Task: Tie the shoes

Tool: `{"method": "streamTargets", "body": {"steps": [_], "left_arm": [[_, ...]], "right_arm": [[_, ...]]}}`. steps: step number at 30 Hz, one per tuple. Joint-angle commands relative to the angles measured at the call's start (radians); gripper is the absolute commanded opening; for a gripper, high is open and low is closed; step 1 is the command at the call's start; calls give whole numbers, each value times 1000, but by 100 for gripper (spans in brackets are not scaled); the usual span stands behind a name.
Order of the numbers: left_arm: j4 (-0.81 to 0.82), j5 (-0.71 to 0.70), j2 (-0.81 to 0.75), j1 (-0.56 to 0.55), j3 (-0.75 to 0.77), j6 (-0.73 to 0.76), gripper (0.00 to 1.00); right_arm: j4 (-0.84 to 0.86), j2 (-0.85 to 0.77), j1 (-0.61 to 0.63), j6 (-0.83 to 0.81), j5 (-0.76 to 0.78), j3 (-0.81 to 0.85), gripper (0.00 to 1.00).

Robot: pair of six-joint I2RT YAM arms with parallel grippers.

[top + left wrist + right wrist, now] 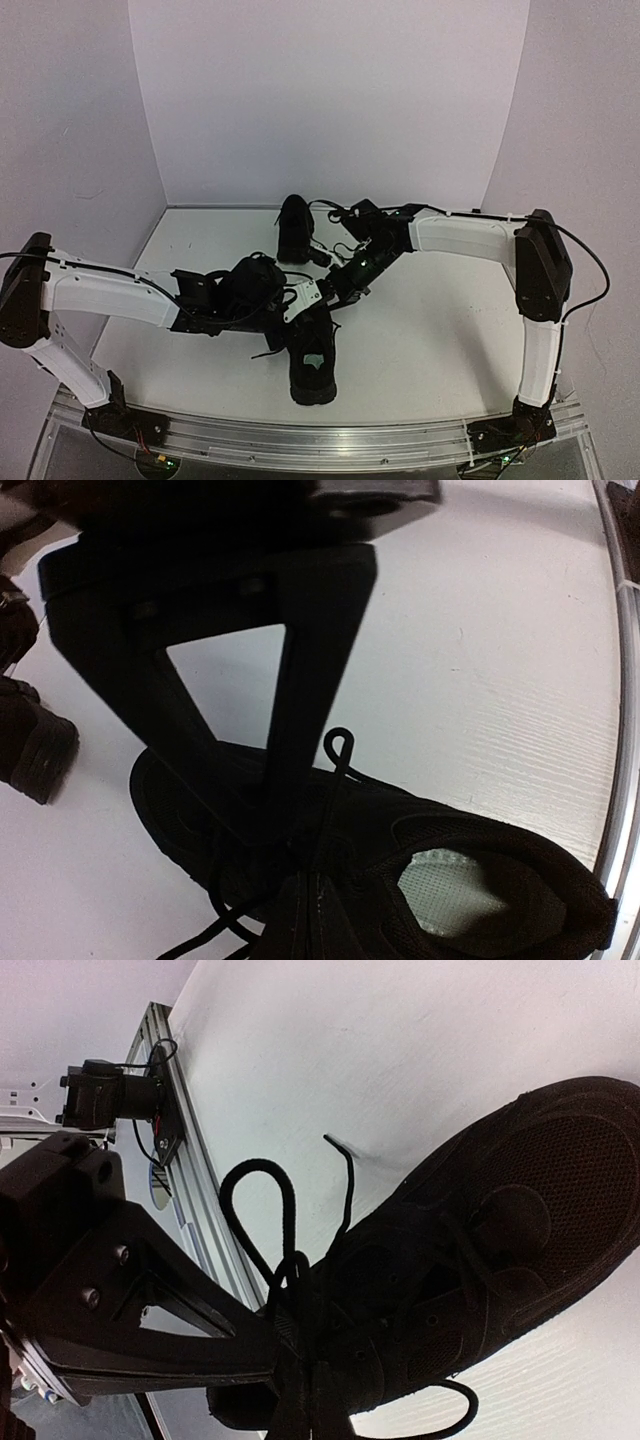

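Lying near the middle of the table (440,340) with its heel toward the arm bases, the near shoe (313,368) shows a pale insole label (452,892) in its opening; the far shoe (294,232) sits well apart from it toward the back wall, and only its end shows at the left edge of the left wrist view. Both arms meet over the near shoe's front half. The left gripper (300,868) comes in from the left, its jaws clenched on the laces (232,918) above the tongue; a small loop (340,743) stands up just beside its fingers. The right gripper (290,1362) comes in from the right, its jaws likewise pinched shut on the laces at the point where the strands cross; a larger loop (256,1198) rises from that pinch, and a loose end curls on the table below the shoe's side. In the top view the two grippers lie just beside each other; the metal rail (190,1175) runs along the table's near edge.
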Motion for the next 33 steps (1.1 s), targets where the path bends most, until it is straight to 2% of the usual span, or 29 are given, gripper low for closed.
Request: {"method": "streamTargets", "body": {"steps": [1, 16, 29, 33], "left_arm": [[21, -30, 26, 13, 46, -82, 0], [233, -36, 74, 31, -11, -329, 0], [561, 52, 73, 75, -179, -503, 0], [577, 75, 94, 88, -184, -522, 0]], "right_arm": [[20, -46, -3, 7, -22, -19, 0], [51, -50, -3, 16, -89, -36, 0], [55, -36, -2, -22, -145, -64, 0], [54, -38, -3, -32, -156, -71, 0]]}}
